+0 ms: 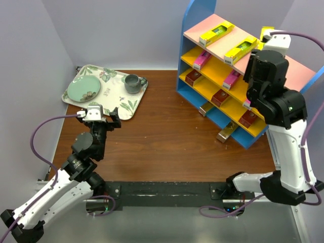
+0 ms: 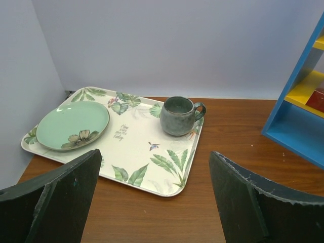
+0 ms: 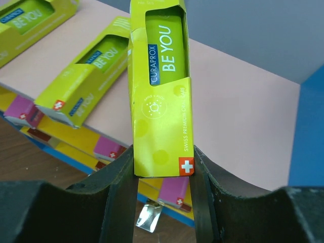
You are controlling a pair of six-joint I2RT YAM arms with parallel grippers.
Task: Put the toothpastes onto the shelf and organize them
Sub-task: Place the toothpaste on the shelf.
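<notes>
A: Well, how do the right jaws stand now?

B: They are clenched on the lower end of one yellow carton [image 3: 159,101], pressing its two narrow sides. The carton points to twelve o'clock in the wrist view, over the pale pink top board [image 3: 243,121] of the shelf [image 1: 198,20]. I cannot tell if it touches the board yet.

A: And around it?

B: Two more yellow cartons [image 3: 86,76] lie flat on this board, at ten o'clock from the held one. Below them, pink cartons [image 1: 202,59] and dark red cartons [image 1: 221,96] sit on the yellow-orange boards [image 1: 212,68]. Seen from above, the shelf is at two o'clock on the bench [image 1: 167,142].

A: What can go wrong from here?

B: The cardboard looks thin and glossy, with a cut window in front, so I think a strong squeeze can dent it, or it can slip out of the grip. The painted board looks smooth. A carton let go crooked may slide, or push its neighbour over the edge.

A: And the left jaws?

B: Released, wide apart, nothing between them. They hang over the brown wooden bench and face the floral tray [image 2: 147,157] at ten o'clock, which carries a glazed green plate [image 2: 73,124] and a round grey mug [image 2: 178,115]. They are well apart from the shelf.
</notes>
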